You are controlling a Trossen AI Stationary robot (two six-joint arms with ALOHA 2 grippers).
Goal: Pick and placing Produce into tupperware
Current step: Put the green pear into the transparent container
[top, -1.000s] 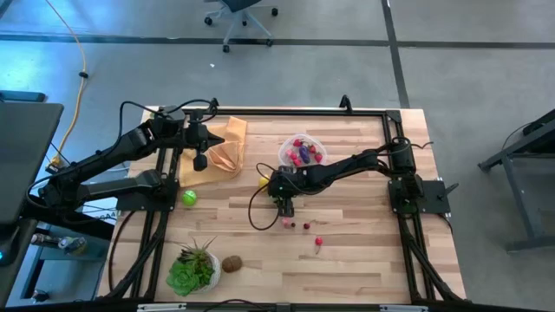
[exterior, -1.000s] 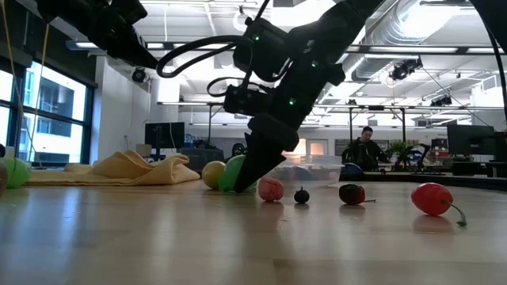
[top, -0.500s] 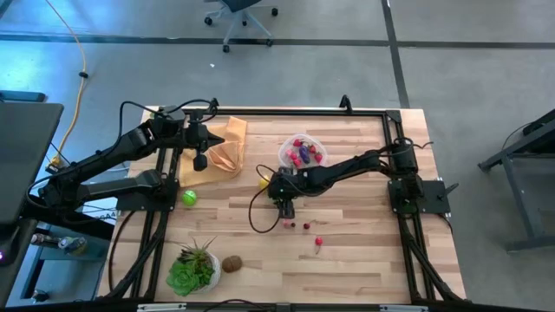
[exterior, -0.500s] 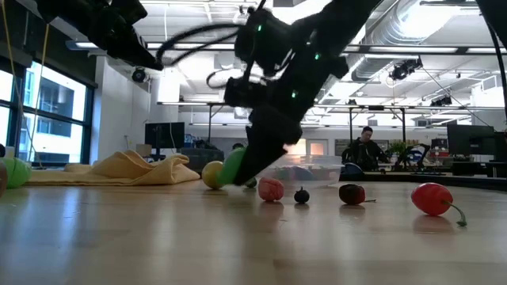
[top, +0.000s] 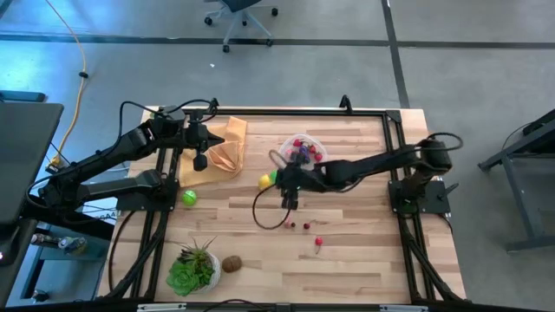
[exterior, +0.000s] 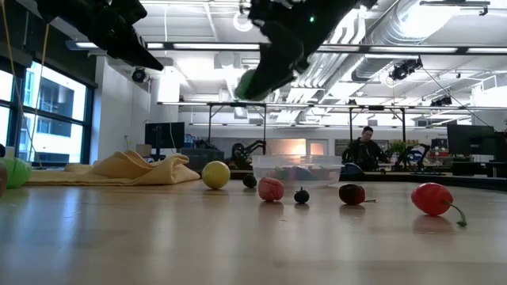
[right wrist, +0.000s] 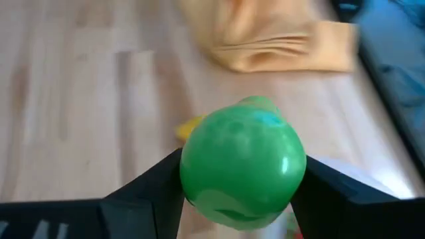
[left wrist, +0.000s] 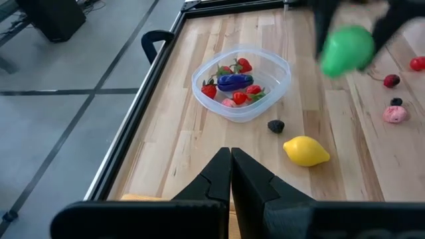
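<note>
The green toy fruit [right wrist: 242, 166] sits clamped between the two dark fingers [right wrist: 143, 192] of the right tool [top: 279, 178], whose jaws stand wide around it. In the low view the fruit [exterior: 252, 82] hangs well above the worktop [top: 364, 251]. The clear tupperware [left wrist: 240, 83] lies just beyond this tool, already holding several red pieces and a purple one. A yellow lemon [left wrist: 306, 151] rests on the worktop just beside the tool, with a small dark berry [left wrist: 275, 125] between the lemon and the tupperware. Below the raised tool, nearer the worktop's middle, lie a pink piece [exterior: 271, 189], another dark berry [exterior: 301, 195], a dark red one [exterior: 352, 193] and a red radish [exterior: 433, 199]. The left tool [left wrist: 230, 174], fingers pressed together and empty, hovers over the tan-orange cloth [top: 224, 147].
</note>
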